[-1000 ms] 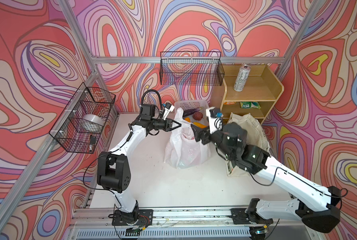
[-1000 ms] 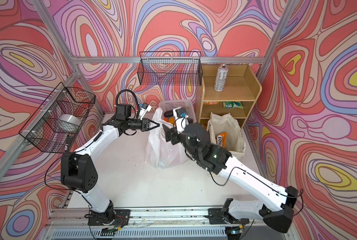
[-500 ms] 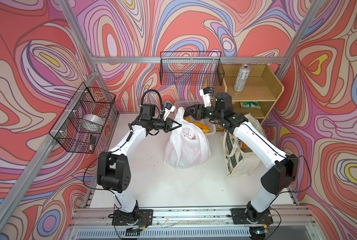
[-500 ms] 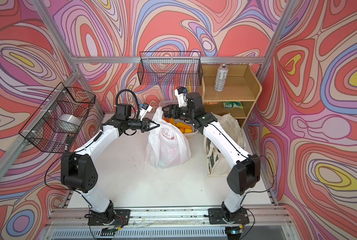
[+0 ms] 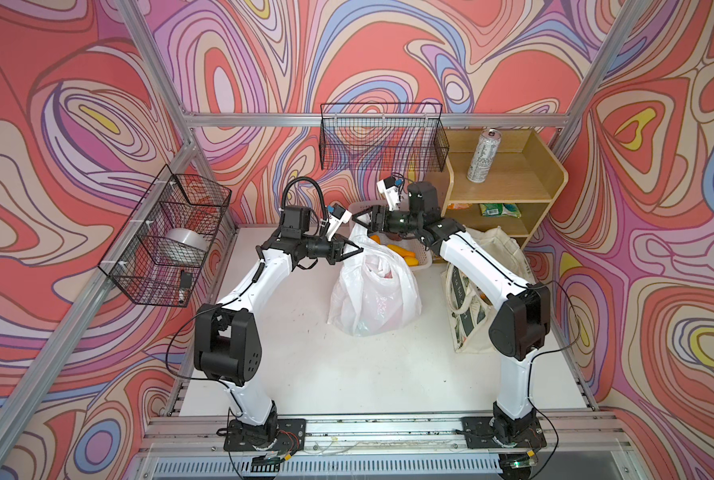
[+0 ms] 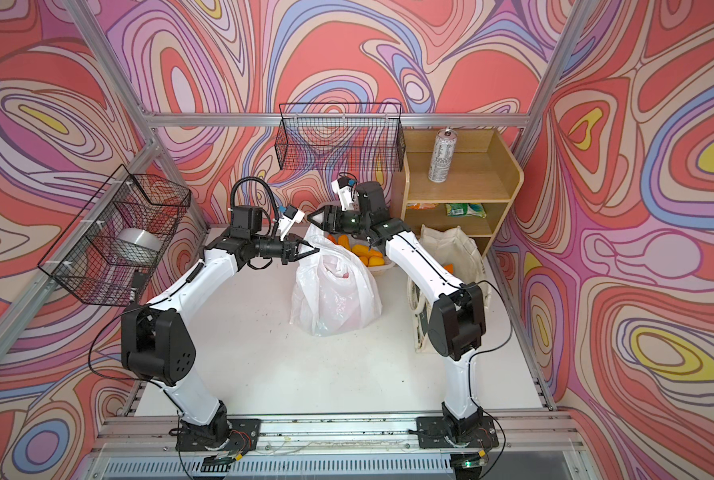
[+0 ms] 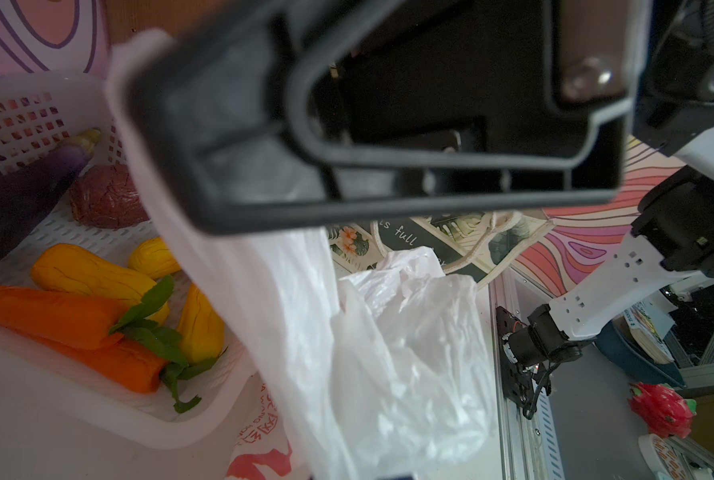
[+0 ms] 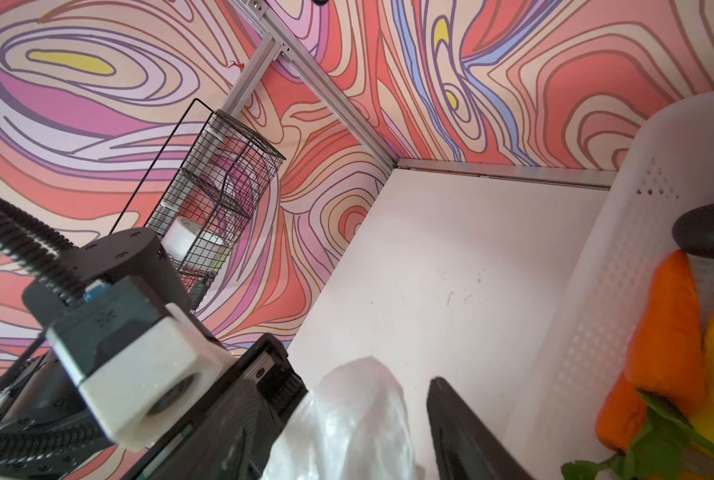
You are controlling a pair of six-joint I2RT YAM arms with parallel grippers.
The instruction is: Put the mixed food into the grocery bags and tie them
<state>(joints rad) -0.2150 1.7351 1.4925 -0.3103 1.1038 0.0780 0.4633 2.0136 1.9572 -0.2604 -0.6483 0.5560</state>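
**Plastic carrier bag hoisted by one handle, right jaws spread around its tip**

Plastic carrier bag (image 5: 372,299) stands mid-table in both top views, its far edge lapping against the front rim of the white lattice basket (image 5: 424,259). The left gripper (image 5: 359,251) is pinched tight on one handle, drawing that edge up into a taut peak. The rest of the mouth slumps in loose folds below.

The right gripper (image 5: 363,220) hangs just above and behind that peak with its jaws plainly apart and the tip of the handle between them. In the right wrist view crinkled plastic stands between the two dark fingers (image 8: 463,424); I cannot tell whether they touch it.

Carrots (image 7: 47,316), yellow squashes and an eggplant (image 7: 18,195) lie in the basket, close behind the raised handle.

The canvas tote (image 6: 451,245) stands at the right edge of the table (image 5: 347,374), partly hidden by the right arm and just in front of the wooden shelf (image 5: 509,170). A silver can (image 5: 482,156) stands upright on the top shelf and a snack packet (image 5: 499,210) lies on the one below.

Bare table runs from the bag to the near rail and out to the left wall.
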